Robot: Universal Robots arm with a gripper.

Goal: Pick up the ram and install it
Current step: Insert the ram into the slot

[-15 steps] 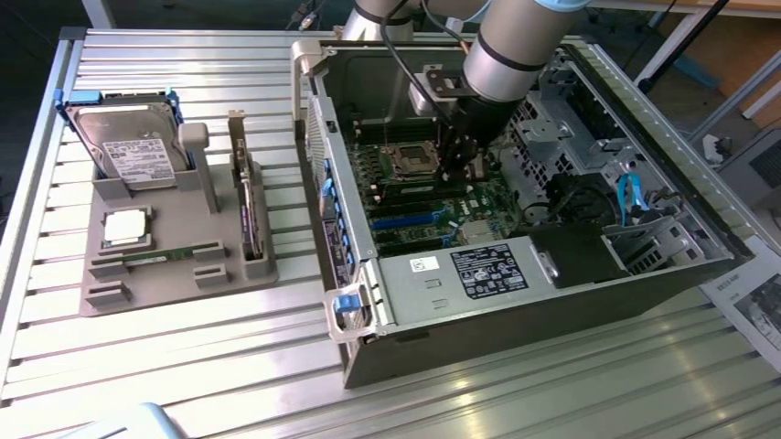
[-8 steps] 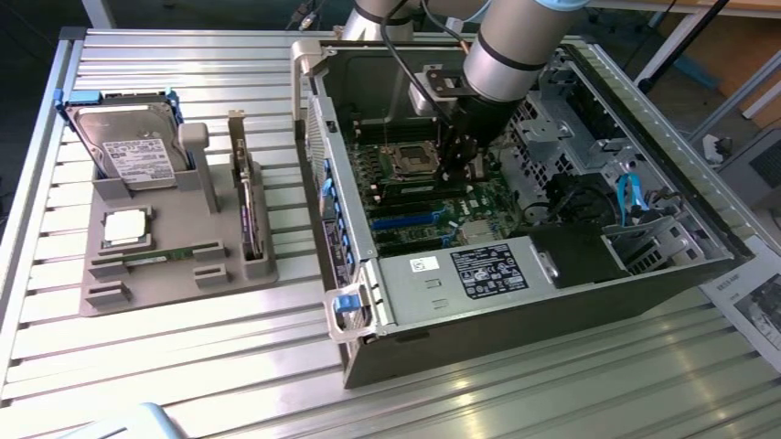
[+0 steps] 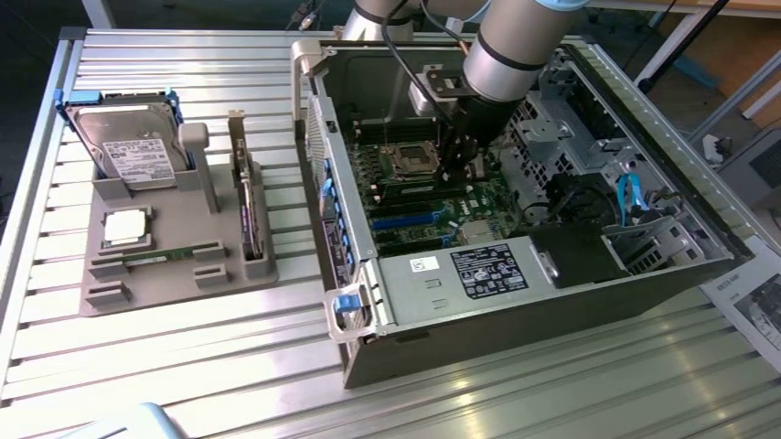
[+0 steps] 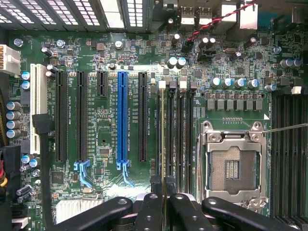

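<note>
The ram [image 4: 162, 134] shows edge-on in the wrist view as a thin olive-green strip. It stands in the DIMM slot nearest the long black card slots and runs straight out from between my fingertips. My gripper [image 4: 162, 186] is shut on its near end, one dark finger [image 4: 154, 202] on each side. In the exterior view the gripper [image 3: 459, 166] reaches down into the open computer case [image 3: 488, 274], low over the motherboard [image 3: 422, 215] beside the processor socket [image 3: 409, 157]. The ram shows there as a thin strip running left from the gripper.
Empty black memory slots [image 4: 180, 134] and the open processor socket [image 4: 232, 168] lie beside the ram, with a blue card slot [image 4: 122, 120] on the other side. The grey fixture [image 3: 183, 274] holds a hard drive [image 3: 134, 146], a silver chip [image 3: 126, 227], an upright card [image 3: 251, 219] and a green stick [image 3: 159, 259].
</note>
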